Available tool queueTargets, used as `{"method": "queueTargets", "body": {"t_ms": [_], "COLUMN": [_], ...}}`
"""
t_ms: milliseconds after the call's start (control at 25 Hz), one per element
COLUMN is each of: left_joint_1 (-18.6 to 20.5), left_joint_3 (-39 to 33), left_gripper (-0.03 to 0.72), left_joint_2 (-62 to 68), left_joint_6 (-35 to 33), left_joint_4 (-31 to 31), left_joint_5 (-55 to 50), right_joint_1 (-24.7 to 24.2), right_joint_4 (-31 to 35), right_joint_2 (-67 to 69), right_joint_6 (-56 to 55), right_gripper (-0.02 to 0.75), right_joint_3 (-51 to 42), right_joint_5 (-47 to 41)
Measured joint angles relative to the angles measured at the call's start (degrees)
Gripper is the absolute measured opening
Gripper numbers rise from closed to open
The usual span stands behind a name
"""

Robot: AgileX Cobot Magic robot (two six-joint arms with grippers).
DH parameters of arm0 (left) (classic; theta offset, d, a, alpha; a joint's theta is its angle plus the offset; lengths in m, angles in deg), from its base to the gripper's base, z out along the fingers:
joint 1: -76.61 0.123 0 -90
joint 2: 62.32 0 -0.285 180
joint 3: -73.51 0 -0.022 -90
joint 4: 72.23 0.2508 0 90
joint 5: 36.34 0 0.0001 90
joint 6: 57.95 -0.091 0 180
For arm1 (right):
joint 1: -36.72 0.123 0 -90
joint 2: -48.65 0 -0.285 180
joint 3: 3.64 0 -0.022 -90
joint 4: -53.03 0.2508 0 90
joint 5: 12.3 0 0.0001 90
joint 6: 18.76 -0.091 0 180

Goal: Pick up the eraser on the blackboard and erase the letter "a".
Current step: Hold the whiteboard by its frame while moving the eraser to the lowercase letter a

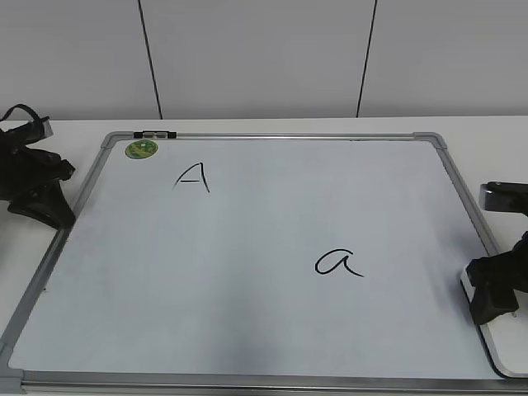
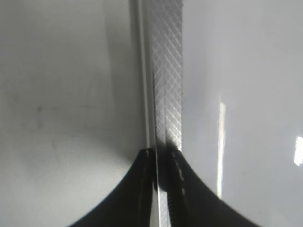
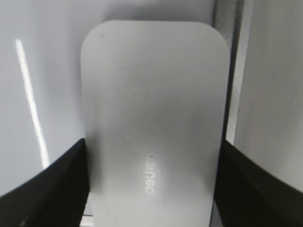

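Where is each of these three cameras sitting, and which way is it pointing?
Exterior: in front, slanting down on the blackboard; left gripper and right gripper at its sides.
Left wrist: looks down on the board's frame; closed fingertips show.
Right wrist: looks down on the eraser between its fingers.
Shared: frame and eraser.

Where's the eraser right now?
Exterior view: the eraser lies at the blackboard's lower-right edge, between the right claw's fingers.
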Motion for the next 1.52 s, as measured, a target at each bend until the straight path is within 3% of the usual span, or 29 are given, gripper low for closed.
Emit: {"method": "queueTargets", "body": {"t_ms": [1520], "left_joint_1": [0.0], "left_joint_3": [0.0], "left_gripper": [0.05], "left_joint_2": [0.0], "left_joint_6": [0.0], "left_joint_4": [0.0], "left_joint_5": [0.0], "right_joint_1": [0.08], "right_joint_4": [0.61], "right_joint_2": [-5.02], "right_joint_6": [0.53], "right_gripper": [0.531], "right_joint_3": [1.86], "right_joint_5": [-3.39]}}
